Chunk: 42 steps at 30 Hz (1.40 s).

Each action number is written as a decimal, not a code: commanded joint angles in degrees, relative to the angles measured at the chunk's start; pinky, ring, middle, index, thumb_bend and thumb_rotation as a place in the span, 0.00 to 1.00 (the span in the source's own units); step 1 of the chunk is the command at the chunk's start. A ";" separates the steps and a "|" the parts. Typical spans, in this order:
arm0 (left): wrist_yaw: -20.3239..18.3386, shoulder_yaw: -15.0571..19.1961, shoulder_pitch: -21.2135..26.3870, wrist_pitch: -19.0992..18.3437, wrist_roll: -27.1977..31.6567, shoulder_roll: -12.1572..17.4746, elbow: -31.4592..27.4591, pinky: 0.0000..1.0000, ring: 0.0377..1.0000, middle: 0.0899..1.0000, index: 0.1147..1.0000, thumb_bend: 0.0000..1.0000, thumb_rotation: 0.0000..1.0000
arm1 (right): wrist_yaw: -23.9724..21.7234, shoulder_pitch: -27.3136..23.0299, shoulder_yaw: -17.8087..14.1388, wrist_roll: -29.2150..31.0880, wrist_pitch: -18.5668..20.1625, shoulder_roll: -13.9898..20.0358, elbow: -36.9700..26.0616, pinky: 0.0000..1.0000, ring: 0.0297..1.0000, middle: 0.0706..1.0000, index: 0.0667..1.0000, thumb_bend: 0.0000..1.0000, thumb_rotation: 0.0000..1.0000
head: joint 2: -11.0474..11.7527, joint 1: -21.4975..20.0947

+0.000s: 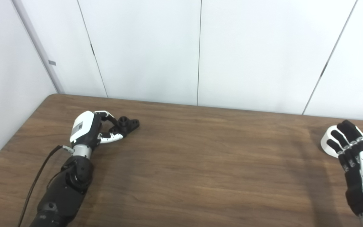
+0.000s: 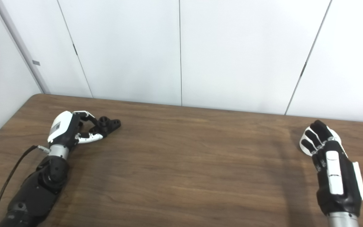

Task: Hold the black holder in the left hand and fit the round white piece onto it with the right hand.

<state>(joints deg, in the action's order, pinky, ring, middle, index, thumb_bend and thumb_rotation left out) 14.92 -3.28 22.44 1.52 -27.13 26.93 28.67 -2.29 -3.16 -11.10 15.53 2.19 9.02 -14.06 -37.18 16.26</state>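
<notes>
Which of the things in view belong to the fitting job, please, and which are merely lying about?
Job: black holder, at the left hand; round white piece, under the right hand.
Lying about: nothing loose; only the table and the cable.

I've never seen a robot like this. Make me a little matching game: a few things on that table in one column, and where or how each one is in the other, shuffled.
Things:
1. black holder
2. round white piece
3. left hand
4. right hand

Descriptions:
A. fingers stretched out over a white part
B. far right of the table, partly hidden
C. fingers curled around a dark part
D. left side of the table, between fingers

Pairs: 1-D, 2-B, 3-C, 4-A
</notes>
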 commanded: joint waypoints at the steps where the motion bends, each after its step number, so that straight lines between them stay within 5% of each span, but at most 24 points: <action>1: -0.50 0.09 0.96 0.52 0.16 0.63 -0.63 0.68 0.74 0.65 0.41 0.52 0.05 | 0.00 -1.84 -0.40 0.33 -0.94 0.40 -2.09 0.84 0.87 0.88 0.83 0.39 0.80 | 0.00 0.06; 20: -2.67 -1.07 -2.45 0.04 0.56 -2.03 -6.71 0.73 0.74 0.64 0.42 0.52 0.05 | -0.02 -2.97 0.17 -0.17 0.31 0.31 -3.17 0.83 0.87 0.88 0.83 0.37 0.81 | -0.17 -0.22; 26: -3.25 -2.06 -2.69 3.45 0.26 -2.34 -7.76 0.71 0.73 0.63 0.41 0.52 0.05 | 0.19 -3.55 0.29 -0.21 1.15 0.03 -3.74 0.84 0.87 0.88 0.83 0.36 0.83 | -0.28 -0.26; 42: -9.33 -4.03 -5.65 0.32 -0.62 -4.19 -17.20 0.71 0.77 0.66 0.42 0.52 0.06 | 0.08 -4.57 1.24 -1.03 1.08 0.13 -3.83 0.88 0.91 0.91 0.86 0.34 0.89 | -0.12 -1.12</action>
<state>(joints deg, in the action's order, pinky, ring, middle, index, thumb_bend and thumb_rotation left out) 6.48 -6.72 16.10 1.73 -27.27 23.04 13.28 -2.24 -5.49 -9.87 14.81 4.38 9.00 -15.59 -37.26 15.12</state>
